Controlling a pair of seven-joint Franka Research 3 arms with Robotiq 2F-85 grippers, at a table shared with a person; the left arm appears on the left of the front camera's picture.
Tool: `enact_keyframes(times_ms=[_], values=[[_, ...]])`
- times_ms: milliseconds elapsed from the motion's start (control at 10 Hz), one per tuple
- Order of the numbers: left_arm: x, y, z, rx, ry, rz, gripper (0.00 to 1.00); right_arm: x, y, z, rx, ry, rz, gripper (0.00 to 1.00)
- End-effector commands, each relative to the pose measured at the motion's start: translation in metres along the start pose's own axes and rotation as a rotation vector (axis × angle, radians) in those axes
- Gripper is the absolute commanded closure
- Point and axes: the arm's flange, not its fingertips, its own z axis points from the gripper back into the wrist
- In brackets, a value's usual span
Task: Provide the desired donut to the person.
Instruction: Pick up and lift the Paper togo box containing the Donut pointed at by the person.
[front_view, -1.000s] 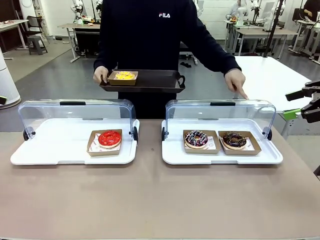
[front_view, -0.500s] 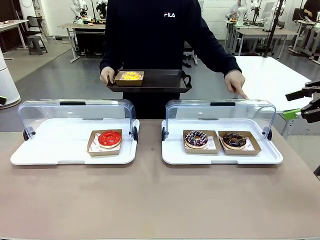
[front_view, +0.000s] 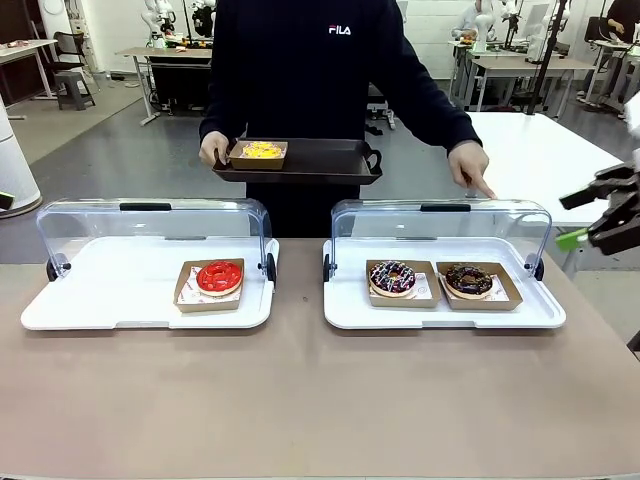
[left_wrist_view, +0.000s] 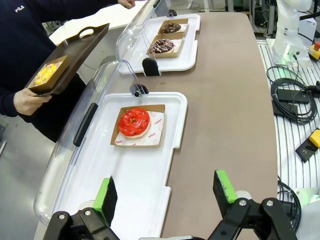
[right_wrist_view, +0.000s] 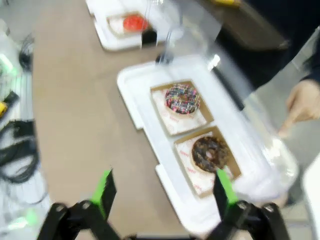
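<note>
Left fingers (left_wrist_view: 106, 197) and right fingers (right_wrist_view: 104, 190) wide apart, jaws empty.

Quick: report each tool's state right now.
Left tool: open, holding nothing.
Right tool: open, holding nothing.

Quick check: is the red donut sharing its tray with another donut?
No, the red donut is the only one on the left tray; the sprinkled donut and the chocolate donut share the right tray.
</note>
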Motion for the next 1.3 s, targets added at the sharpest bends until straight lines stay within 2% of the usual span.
enact_keyframes(times_ms=[0, 200, 500, 700, 900, 1200], values=[[-0.003, 0.000, -0.001, 0.007, -0.027, -0.013, 0.00, 0.009, -0.006, -0.039, 0.050, 0.212, 0.039, 0.00], [-0.003, 0.000, -0.001, 0.007, -0.027, -0.013, 0.00, -0.001, -0.016, -0.075, 0.089, 0.307, 0.080, 0.00], [-0.003, 0.000, -0.001, 0.007, -0.027, -0.013, 0.00, -0.025, -0.021, -0.106, 0.107, 0.457, 0.148, 0.00], [-0.003, 0.000, -0.001, 0.007, -0.027, -0.013, 0.00, -0.035, -0.030, -0.122, 0.103, 0.472, 0.176, 0.00], [-0.003, 0.000, -0.001, 0.007, -0.027, -0.013, 0.00, -0.048, -0.045, -0.146, 0.028, 0.486, 0.229, 0.00], [-0.003, 0.000, -0.001, 0.007, -0.027, -0.013, 0.00, -0.062, -0.070, -0.169, 0.075, 0.488, 0.269, 0.00]])
